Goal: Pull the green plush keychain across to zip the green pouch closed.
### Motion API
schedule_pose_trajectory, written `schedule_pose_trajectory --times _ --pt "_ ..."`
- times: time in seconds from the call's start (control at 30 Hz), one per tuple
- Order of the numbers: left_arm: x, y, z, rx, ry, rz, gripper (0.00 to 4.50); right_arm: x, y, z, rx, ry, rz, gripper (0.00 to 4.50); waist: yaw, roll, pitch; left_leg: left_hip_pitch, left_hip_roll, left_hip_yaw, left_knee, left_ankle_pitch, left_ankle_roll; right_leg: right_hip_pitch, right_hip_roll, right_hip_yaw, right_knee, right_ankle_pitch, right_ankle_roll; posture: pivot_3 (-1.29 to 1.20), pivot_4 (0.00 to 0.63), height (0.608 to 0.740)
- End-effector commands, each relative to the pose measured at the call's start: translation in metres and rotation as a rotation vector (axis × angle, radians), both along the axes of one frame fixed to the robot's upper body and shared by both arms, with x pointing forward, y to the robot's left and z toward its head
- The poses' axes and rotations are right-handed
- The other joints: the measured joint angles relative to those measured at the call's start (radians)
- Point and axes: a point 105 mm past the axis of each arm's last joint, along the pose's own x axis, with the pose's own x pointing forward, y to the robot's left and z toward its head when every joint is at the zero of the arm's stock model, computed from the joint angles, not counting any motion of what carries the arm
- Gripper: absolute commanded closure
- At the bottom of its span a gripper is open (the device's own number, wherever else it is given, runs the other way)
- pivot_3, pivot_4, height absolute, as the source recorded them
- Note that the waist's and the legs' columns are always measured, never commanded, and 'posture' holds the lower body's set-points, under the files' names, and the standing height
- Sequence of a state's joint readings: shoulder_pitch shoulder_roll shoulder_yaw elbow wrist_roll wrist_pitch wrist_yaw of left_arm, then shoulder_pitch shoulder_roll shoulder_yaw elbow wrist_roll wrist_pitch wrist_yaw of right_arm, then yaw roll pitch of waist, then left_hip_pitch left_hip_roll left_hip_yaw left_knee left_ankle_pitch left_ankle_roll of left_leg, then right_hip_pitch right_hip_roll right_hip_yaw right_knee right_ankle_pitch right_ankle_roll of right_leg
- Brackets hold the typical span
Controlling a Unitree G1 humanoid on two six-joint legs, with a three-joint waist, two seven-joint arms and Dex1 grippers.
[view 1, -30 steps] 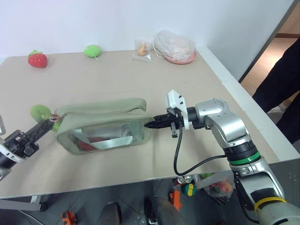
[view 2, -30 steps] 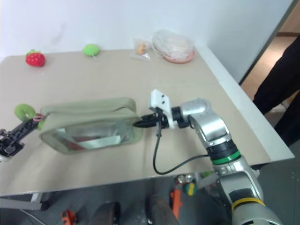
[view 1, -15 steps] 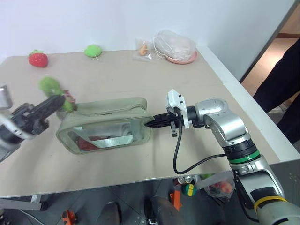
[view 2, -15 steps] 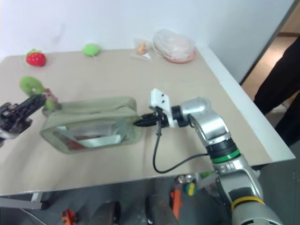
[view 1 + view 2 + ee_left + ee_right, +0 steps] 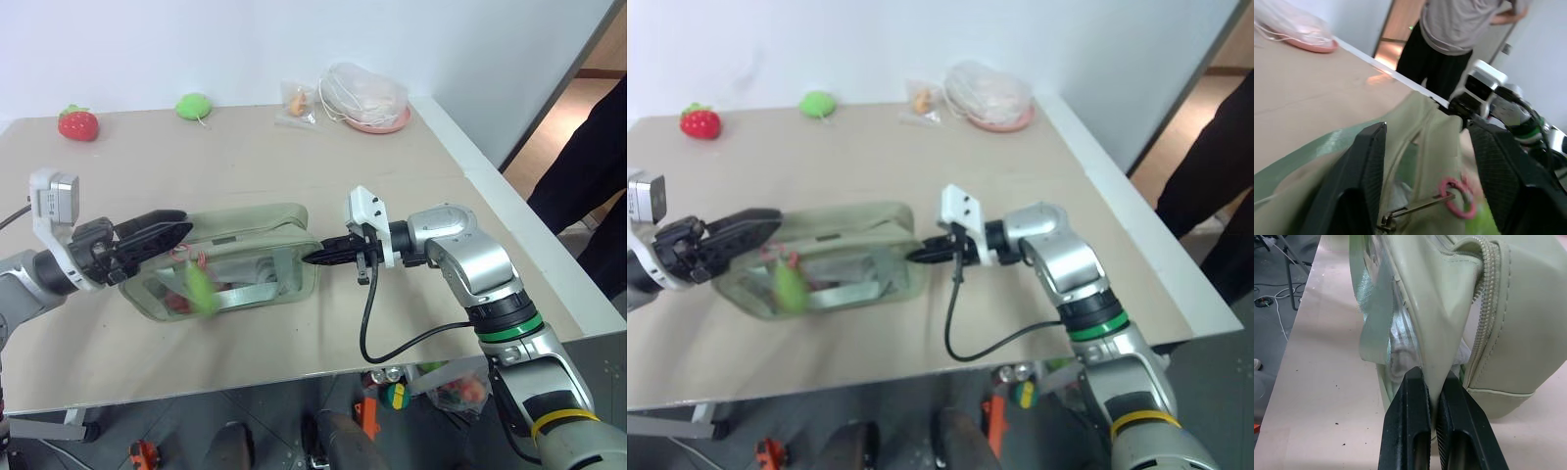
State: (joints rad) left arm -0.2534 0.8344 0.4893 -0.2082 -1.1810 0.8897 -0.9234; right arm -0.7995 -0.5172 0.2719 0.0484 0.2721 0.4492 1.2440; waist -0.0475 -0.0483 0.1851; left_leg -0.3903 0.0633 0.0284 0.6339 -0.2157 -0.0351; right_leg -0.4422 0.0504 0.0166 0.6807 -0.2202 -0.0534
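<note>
Keychain (image 5: 199,290) — lime-green, fuzzy, dangling

One green pouch (image 5: 235,257), one green plush keychain (image 5: 199,290), two other plush toys (image 5: 79,122)

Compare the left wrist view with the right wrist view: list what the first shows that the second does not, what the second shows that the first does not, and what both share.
Left wrist view: the left gripper open above the zipper, a pink ring on the pull, a person past the table, a bagged pink plate.

Right wrist view: the right gripper shut on the pouch's end fabric, the zipper teeth curving round that end, grey floor with cables.

Both: the green pouch on the beige table.
</note>
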Motion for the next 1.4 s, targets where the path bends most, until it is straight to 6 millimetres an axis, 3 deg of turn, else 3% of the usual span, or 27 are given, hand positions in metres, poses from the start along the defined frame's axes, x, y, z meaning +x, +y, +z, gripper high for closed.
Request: schedule_pose_trajectory --times 0.03,0.27,0.5,0.7,0.83,1.13,1.27,1.4 --pt "-0.011 0.006 0.016 -0.008 -0.059 -0.007 1.79 -0.005 0.005 0.007 0.012 -0.031 0.027 4.50 -0.001 0.000 0.000 0.000 0.000 0.000 0.000 0.000 0.000 0.000 0.000 0.000 0.000 0.000 0.000 0.00 0.150 0.740" --pt "-0.013 0.035 0.029 -0.076 -0.090 0.110 1.79 -0.005 0.007 0.006 0.015 -0.030 0.037 4.50 -0.001 0.000 0.000 0.000 0.001 0.000 0.000 0.000 0.000 0.000 0.001 0.000 0.000 0.000 0.000 0.00 0.150 0.740" --pt "-0.018 0.052 0.035 -0.124 -0.108 0.169 1.79 -0.005 0.011 0.005 0.012 -0.028 0.049 4.50 -0.002 0.000 0.000 0.000 0.001 0.000 0.000 0.000 0.000 0.000 0.001 0.000 0.000 0.000 -0.001 0.00 0.150 0.740" --pt "-0.042 0.081 -0.017 0.113 0.100 0.239 1.79 -0.006 0.012 0.003 0.010 -0.021 0.055 4.50 -0.011 0.000 0.000 0.001 0.003 0.000 -0.003 -0.001 -0.001 -0.002 0.003 0.000 0.000 -0.002 -0.004 0.00 0.150 0.740" --pt "-0.053 0.097 -0.037 0.184 0.170 0.278 1.79 -0.007 0.011 0.002 0.009 -0.018 0.055 4.50 -0.008 0.000 0.000 0.001 0.003 0.000 -0.005 -0.002 -0.002 -0.002 0.003 -0.002 0.000 -0.004 -0.006 0.00 0.150 0.740" --pt "-0.046 0.074 -0.050 0.143 0.191 0.212 1.79 -0.006 0.011 0.003 0.010 -0.017 0.054 4.50 -0.004 0.000 0.000 0.002 0.003 0.000 -0.007 -0.002 -0.002 -0.002 0.003 -0.001 0.000 -0.004 -0.006 0.00 0.150 0.740" --pt "-0.047 0.069 -0.070 0.202 0.243 0.192 1.79 -0.007 0.010 0.005 0.012 -0.018 0.053 4.50 -0.004 0.000 0.000 0.003 0.004 0.000 -0.009 -0.002 -0.003 -0.002 0.003 -0.001 0.000 -0.005 -0.007 0.00 0.150 0.740" --pt "-0.042 0.071 -0.074 0.208 0.242 0.201 1.79 -0.007 0.008 0.005 0.009 -0.018 0.049 4.50 -0.003 0.000 0.000 0.003 0.004 0.000 -0.010 -0.002 -0.003 -0.002 0.003 -0.002 0.000 -0.005 -0.007 0.00 0.150 0.740"
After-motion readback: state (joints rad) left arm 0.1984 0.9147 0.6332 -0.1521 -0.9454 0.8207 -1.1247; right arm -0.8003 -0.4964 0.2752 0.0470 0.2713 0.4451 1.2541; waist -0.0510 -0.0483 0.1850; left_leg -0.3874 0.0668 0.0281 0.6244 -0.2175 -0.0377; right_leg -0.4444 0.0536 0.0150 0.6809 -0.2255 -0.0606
